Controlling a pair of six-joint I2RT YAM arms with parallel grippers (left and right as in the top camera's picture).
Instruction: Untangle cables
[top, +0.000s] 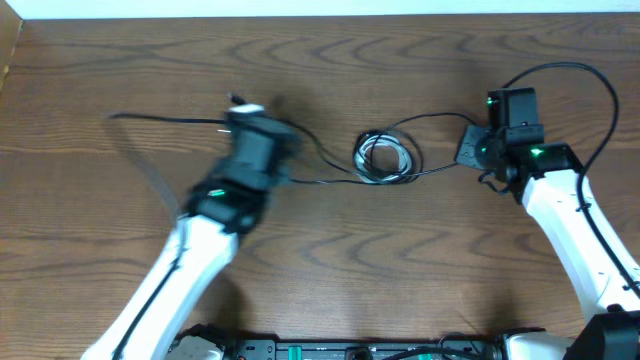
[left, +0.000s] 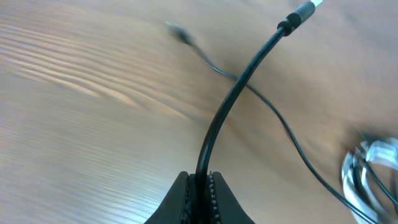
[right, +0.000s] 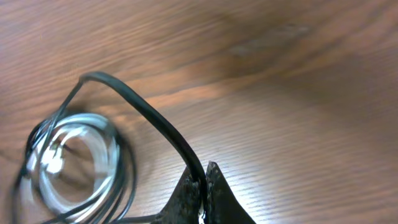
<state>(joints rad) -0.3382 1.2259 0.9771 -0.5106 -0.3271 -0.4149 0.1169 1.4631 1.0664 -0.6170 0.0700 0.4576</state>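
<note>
The thin black cable (top: 437, 168) and the white cable (top: 381, 151) lie wound together in a small coil at the table's middle. My left gripper (top: 243, 113), blurred overhead, is shut on the black cable (left: 233, 93) left of the coil. A plug end (left: 303, 12) sticks out beyond the jaws (left: 200, 182). My right gripper (top: 468, 150) is right of the coil. Its jaws (right: 203, 182) are shut on the black cable (right: 155, 124), which loops back to the coil. The white loops (right: 65, 158) show in the right wrist view and at the left wrist view's edge (left: 373, 163).
A black robot cable loops out left from my left gripper and back to the arm. Another black robot cable (top: 590, 80) arcs above the right arm. The table's back edge (top: 320, 17) is at the top.
</note>
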